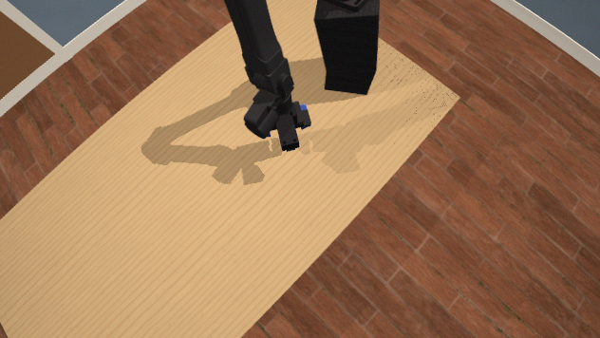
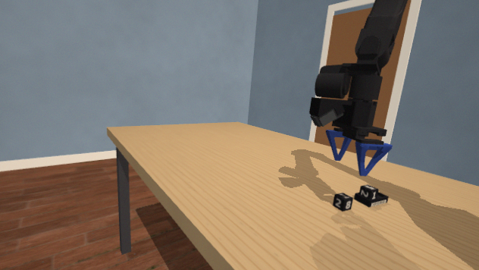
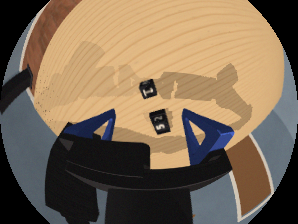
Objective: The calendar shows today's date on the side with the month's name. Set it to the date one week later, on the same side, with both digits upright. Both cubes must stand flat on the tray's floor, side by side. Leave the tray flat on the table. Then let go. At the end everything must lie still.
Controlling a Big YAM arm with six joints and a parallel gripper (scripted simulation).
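Note:
A loose black cube [image 2: 342, 202] [image 3: 148, 89] stands flat on the table beside the tray, apart from it. In the exterior view it shows 2 and 8 on its sides; the wrist view shows a 1 on it. The small black tray [image 2: 379, 202] sits on the table with a pale label on its near side. A second cube [image 2: 368, 193] [image 3: 159, 125] stands in it, with a 1 and a turned 2 on its sides; a 5 and a 2 read in the wrist view. My gripper [image 2: 351, 167] [image 3: 148, 112] is open and empty, above both. The top view hides cubes and tray behind the gripper.
The wooden table [image 1: 190, 237] [image 2: 212, 159] carries the arm's shadows. A tall black block [image 1: 348, 52], part of the robot's base, stands at the back in the top view. The table's long edge runs to the right of the gripper there.

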